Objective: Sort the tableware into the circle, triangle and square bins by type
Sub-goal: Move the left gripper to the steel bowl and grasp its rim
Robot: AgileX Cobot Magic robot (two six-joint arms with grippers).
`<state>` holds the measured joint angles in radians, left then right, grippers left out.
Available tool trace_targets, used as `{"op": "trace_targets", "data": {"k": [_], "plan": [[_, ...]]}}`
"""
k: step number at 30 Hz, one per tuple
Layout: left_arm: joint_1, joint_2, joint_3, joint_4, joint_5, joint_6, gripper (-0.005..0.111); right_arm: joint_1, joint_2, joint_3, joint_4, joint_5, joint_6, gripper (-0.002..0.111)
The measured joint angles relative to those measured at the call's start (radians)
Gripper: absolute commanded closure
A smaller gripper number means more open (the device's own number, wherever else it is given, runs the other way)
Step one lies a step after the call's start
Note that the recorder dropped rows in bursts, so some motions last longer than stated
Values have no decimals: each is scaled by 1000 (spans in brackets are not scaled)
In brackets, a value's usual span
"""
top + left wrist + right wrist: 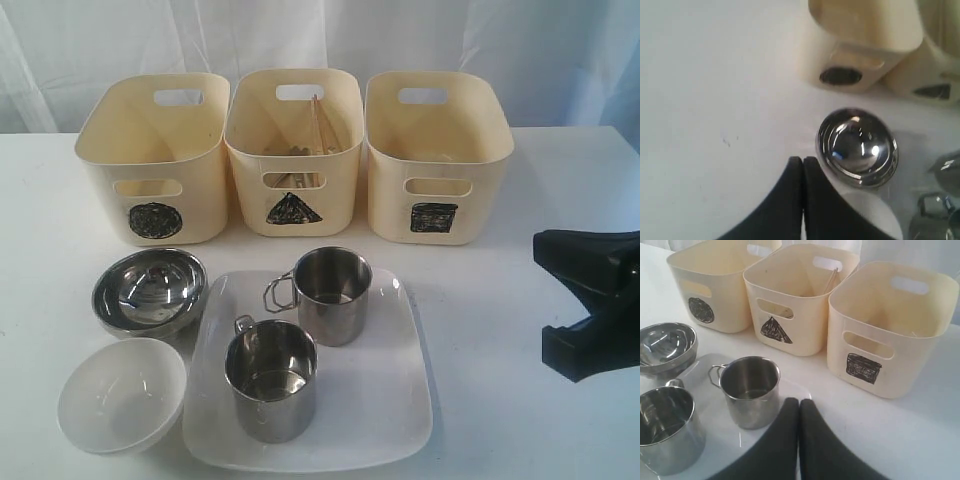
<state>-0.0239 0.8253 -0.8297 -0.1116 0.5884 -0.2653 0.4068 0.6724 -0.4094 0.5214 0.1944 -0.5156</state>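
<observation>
Both jaws are sitting fully closed, gripping nothing; the steel bowl is lying just right of the left jaws.

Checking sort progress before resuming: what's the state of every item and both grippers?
circle bin: upright, nothing seen inside
triangle bin: upright, holds wooden chopsticks
square bin: upright, nothing seen inside
steel bowl: upright, empty, on table
white bowl: upright, empty, on table
white square plate: flat on table
far steel mug: upright on plate
near steel mug: upright on plate
left gripper: shut, empty
right gripper: shut, empty
</observation>
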Motion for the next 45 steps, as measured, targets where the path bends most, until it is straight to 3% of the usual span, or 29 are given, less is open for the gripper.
{"op": "trace_targets", "data": {"k": [5,8,12,16,23,36,38,40,41,43,45], "plan": [[0,325,-167,-79,98,126,102,0,0,0,0,-4,0,108],[0,452,-226,-202,126,221,85,0,0,0,0,1,0,108],[0,580,-265,-354,141,350,54,0,0,0,0,27,0,108],[0,686,-272,-403,117,387,45,0,0,0,0,36,0,108],[0,847,-272,-458,96,436,45,0,0,0,0,36,0,108],[0,981,-273,-525,16,466,47,0,0,12,0,38,0,108],[0,1007,-273,-550,16,470,52,0,0,12,0,38,10,108],[0,1024,-273,-560,16,477,67,0,0,12,0,38,15,108],[0,1031,-273,-565,16,477,82,0,0,12,0,38,17,108],[0,1045,-273,-570,20,480,99,0,0,12,0,38,17,108],[0,1048,-273,-568,25,484,107,0,0,12,0,38,17,108]]}}
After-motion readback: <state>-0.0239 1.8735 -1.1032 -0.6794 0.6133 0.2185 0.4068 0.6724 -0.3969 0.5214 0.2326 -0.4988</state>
